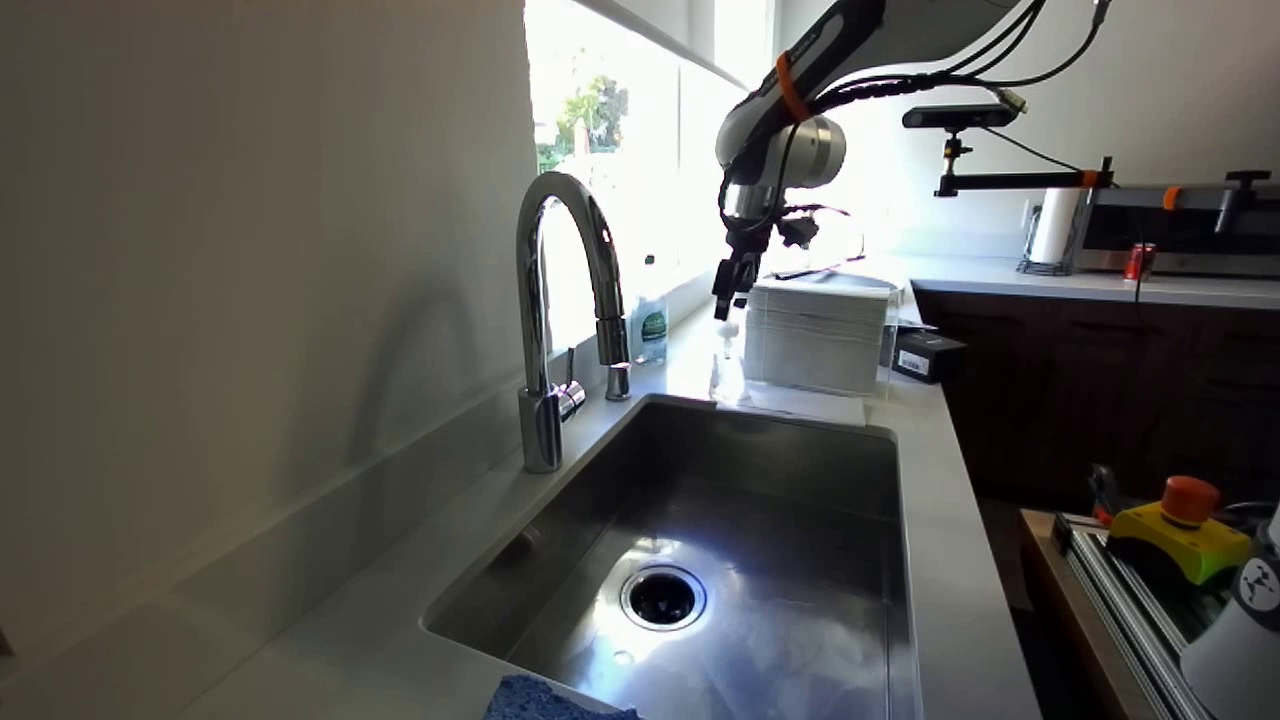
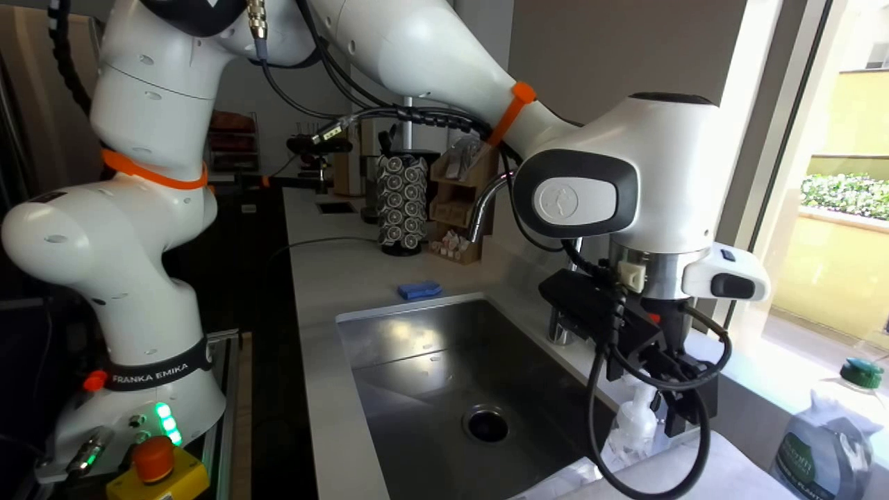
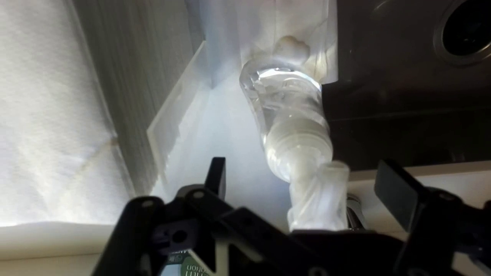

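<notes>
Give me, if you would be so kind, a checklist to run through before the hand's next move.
1. Hand open: ok, its fingers stand apart.
2. Pump head between the fingers: ok in the wrist view, with a gap on either side.
3. Pump bottle upright: ok, it stands beside the sink.
4. Height of the fingers against the pump head: ok, they are about level with it.
5. Faucet clear of the hand: ok, they stand apart.
6. Cable loop clear of the white stack: cannot tell, the two overlap in an exterior view.
</notes>
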Available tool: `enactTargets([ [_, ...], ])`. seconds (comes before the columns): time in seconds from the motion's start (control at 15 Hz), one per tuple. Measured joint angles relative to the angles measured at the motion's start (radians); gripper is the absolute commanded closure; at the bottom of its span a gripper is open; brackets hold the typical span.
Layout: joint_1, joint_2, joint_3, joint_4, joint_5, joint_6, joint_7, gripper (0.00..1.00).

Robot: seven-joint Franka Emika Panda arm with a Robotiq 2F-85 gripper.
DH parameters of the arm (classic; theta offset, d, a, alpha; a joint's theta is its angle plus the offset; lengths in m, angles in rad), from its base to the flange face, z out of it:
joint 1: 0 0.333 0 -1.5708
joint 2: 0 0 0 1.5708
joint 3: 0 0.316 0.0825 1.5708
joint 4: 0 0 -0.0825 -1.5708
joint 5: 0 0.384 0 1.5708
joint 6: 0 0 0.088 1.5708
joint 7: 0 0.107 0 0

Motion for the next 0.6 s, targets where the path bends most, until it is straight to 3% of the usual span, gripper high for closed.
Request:
enactTargets([
  [0.6,0.004,-0.05,0.0,0.04,-0.004,-0.004,0.045,0.0],
])
